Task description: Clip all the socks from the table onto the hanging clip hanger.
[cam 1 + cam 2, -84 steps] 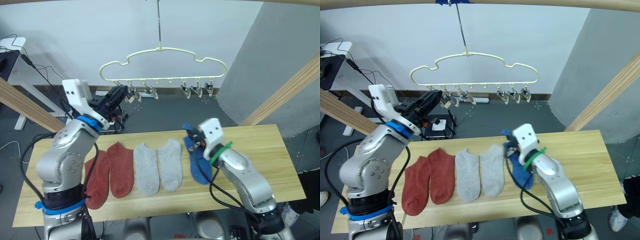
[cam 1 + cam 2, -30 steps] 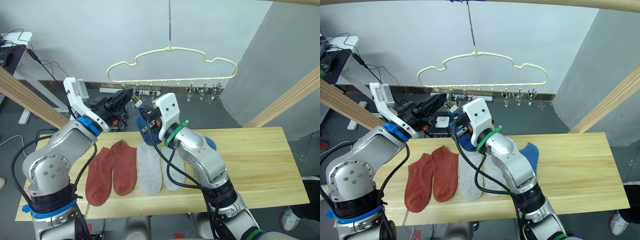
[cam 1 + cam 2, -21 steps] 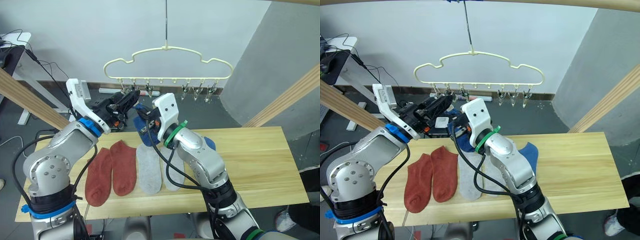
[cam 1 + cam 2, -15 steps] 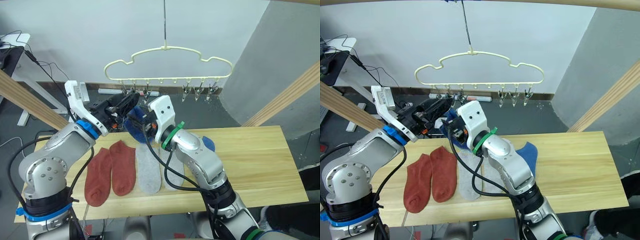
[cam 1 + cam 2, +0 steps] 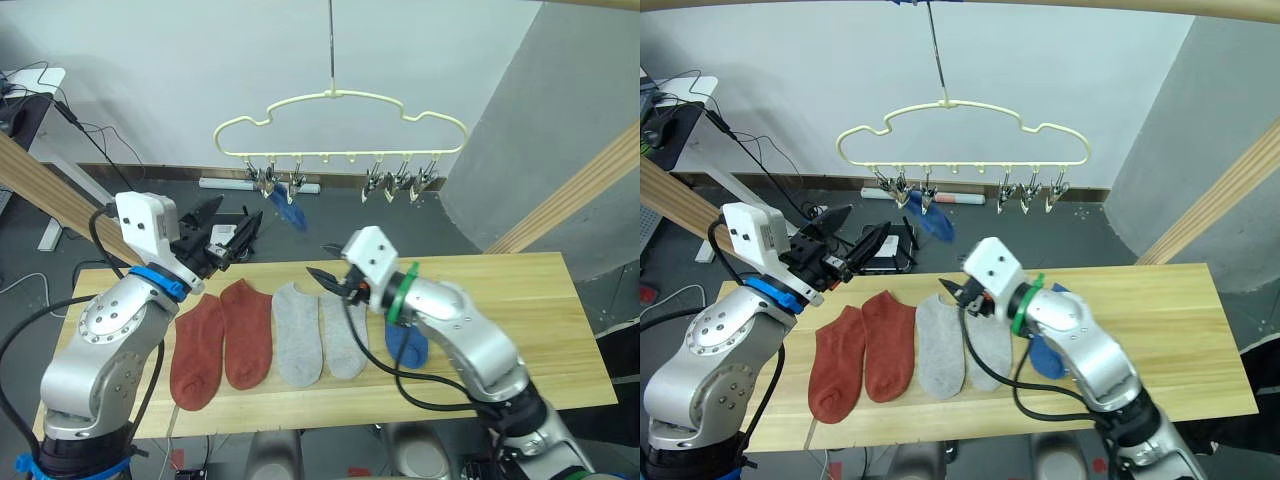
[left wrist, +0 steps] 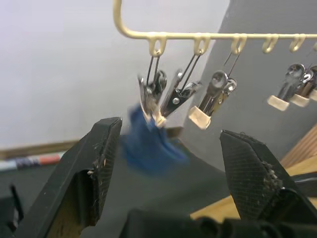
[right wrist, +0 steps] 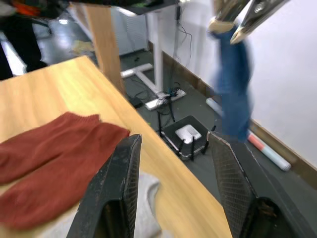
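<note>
One blue sock (image 5: 290, 211) hangs clipped on the hanger (image 5: 340, 125) beyond both wide, empty pincers, left (image 5: 228, 233) and right (image 5: 327, 268); five socks on the bench (image 5: 500, 310).

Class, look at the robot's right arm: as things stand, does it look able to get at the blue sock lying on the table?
Probably yes. The right gripper is open, holds nothing, and hovers over the grey socks. The blue sock lies just beside it on the table, partly under that arm's forearm, so the arm would have to draw back first.

Two rust-red socks (image 5: 221, 338), two grey socks (image 5: 320, 332), two blue socks (image 5: 404, 342), one hanger (image 5: 340, 125).
</note>
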Available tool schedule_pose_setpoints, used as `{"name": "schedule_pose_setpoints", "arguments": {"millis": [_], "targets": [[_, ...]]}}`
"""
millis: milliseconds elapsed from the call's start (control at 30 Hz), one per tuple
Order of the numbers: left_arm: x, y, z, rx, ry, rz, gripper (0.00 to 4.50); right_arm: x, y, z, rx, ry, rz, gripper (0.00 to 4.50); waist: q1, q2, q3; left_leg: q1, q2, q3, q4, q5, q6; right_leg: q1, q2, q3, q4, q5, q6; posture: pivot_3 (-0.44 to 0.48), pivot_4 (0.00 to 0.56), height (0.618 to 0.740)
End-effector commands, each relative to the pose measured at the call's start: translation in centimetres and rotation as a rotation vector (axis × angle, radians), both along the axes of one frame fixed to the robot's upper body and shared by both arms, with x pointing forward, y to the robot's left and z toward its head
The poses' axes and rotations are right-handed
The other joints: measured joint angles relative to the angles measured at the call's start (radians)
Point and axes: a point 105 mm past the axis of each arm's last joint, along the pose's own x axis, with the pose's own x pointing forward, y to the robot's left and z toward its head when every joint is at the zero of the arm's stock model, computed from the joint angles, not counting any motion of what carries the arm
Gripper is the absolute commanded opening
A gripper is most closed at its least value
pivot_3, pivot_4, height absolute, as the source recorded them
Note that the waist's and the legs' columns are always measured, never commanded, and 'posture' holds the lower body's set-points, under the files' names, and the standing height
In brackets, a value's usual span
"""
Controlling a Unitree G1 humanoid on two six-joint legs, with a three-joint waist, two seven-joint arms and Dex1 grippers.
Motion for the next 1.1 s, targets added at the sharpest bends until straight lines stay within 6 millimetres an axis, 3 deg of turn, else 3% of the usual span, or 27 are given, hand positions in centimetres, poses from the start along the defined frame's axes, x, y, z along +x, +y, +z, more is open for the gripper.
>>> {"name": "schedule_pose_setpoints", "arguments": {"millis": [33, 100, 300, 367, 467, 1100], "targets": [[-0.6, -1.4, 1.1, 0.029, -0.103, -0.023, 3.49, -1.1, -1.5, 2.7, 0.048, -0.057, 0.041, 2.20, 0.000, 0.000, 0.000, 0.000, 0.000, 0.000, 0.000, 0.000, 0.000, 0.000, 0.000, 0.000, 0.000, 0.000, 0.000, -0.179, 0.333, 0.740], [-0.4, -2.1, 1.3, 0.018, -0.134, -0.010, 3.49, -1.4, -3.6, 4.1, 0.048, -0.081, 0.039, 2.20, 0.000, 0.000, 0.000, 0.000, -0.001, 0.000, 0.000, 0.000, 0.000, 0.000, 0.000, 0.000, 0.000, 0.000, 0.000, -0.186, 0.333, 0.740], [0.1, -3.3, 1.0, -0.038, -0.162, -0.003, 3.49, -1.9, -6.3, 5.5, 0.039, -0.116, 0.012, 2.20, -0.003, 0.000, 0.000, 0.000, -0.001, 0.000, 0.001, 0.000, 0.001, 0.001, 0.001, 0.000, 0.000, 0.000, 0.000, -0.216, 0.330, 0.740], [0.2, -3.3, 1.0, -0.056, -0.173, 0.009, 3.12, -2.3, -6.8, 5.5, 0.031, -0.111, 0.005, 2.24, -0.008, 0.000, 0.000, 0.000, -0.001, 0.000, 0.001, 0.000, 0.001, 0.001, 0.001, 0.000, 0.000, 0.000, 0.000, -0.223, 0.331, 0.740], [0.5, -3.3, 0.8, -0.053, -0.182, 0.032, 2.35, -2.6, -7.2, 5.4, 0.017, -0.108, -0.006, 2.24, -0.014, 0.000, 0.000, 0.001, -0.001, 0.001, 0.001, 0.000, 0.001, 0.001, 0.001, 0.000, 0.001, 0.000, 0.000, -0.236, 0.332, 0.740], [2.8, -4.2, -0.1, -0.105, -0.183, 0.090, 2.35, -3.0, -7.4, 6.2, 0.029, -0.117, -0.030, 2.24, -0.017, 0.000, 0.000, 0.001, -0.002, 0.000, 0.005, 0.000, 0.001, 0.003, 0.003, 0.000, 0.002, 0.001, -0.001, -0.274, 0.334, 0.740]]}}
